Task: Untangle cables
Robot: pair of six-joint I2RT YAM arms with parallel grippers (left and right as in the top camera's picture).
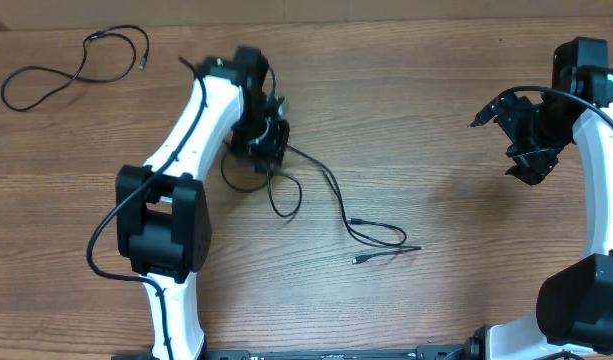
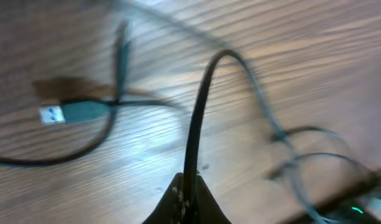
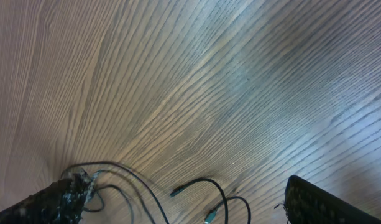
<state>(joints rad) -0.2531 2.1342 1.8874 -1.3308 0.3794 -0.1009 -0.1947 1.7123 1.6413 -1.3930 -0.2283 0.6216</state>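
Pinching cable (image 2: 198, 118) | rises from closed left claw (image 2: 188, 185) | plug (image 2: 75, 112) seemingly leftward

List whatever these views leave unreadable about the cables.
- Overhead: the left gripper, shut on a cable, covers the tangle, hiding where strands cross.
- Left wrist: motion blur smears the cables at right; count unclear.
- Right wrist: the bottom edge cuts off the cable loops; plugs too small to identify.

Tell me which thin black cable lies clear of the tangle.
The thin black looped cable at the overhead view's top-left; the other cables cross beside the left pincer.
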